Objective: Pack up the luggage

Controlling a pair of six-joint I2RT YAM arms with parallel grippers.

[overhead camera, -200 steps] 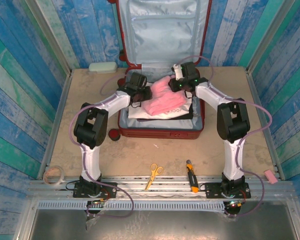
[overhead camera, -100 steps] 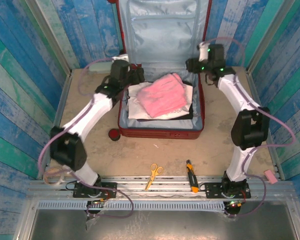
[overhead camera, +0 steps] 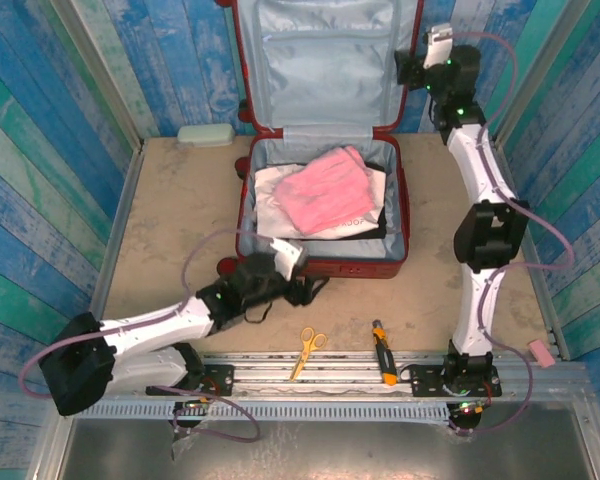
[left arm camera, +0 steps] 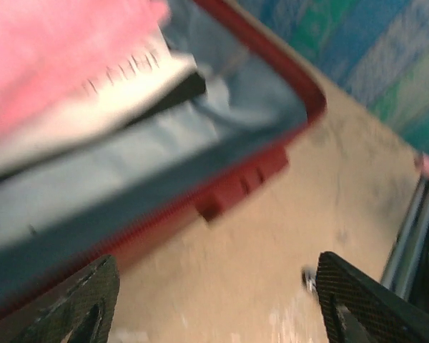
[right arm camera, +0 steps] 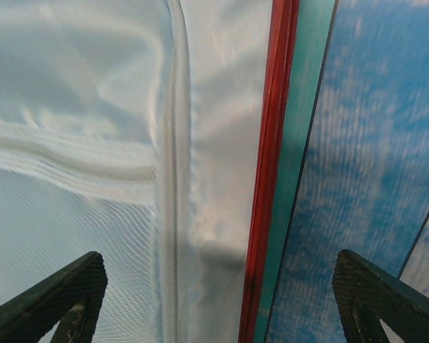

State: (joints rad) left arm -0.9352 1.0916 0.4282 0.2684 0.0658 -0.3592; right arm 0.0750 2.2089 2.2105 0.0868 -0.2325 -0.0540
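Observation:
The dark-red luggage (overhead camera: pixel 320 266) lies open on the table, its grey-lined lid (overhead camera: pixel 325 60) upright against the back wall. Inside, a pink garment (overhead camera: pixel 325 190) rests on a white item (overhead camera: pixel 276 212) and a black one (overhead camera: pixel 376 226). My left gripper (overhead camera: pixel 313 290) hovers low over the table just in front of the luggage's front wall (left arm camera: pixel 222 193), open (left arm camera: pixel 214 307) with nothing between its fingers. My right gripper (overhead camera: pixel 408 70) is raised at the lid's right edge, open (right arm camera: pixel 218 300), with the red lid rim (right arm camera: pixel 272 179) between its fingers, which stand apart from it.
Yellow scissors (overhead camera: pixel 307 350) and a yellow-black tool (overhead camera: pixel 383 365) lie near the front rail. A tape roll (overhead camera: pixel 108 350) sits front left, a pale green box (overhead camera: pixel 205 135) back left, a pink item (overhead camera: pixel 538 352) front right. A luggage wheel (overhead camera: pixel 228 268) sticks out at the left.
Both grippers left the clothes and opened. The left arm swung past the luggage's back left and down to its front. The right arm rose to the lid's right edge.

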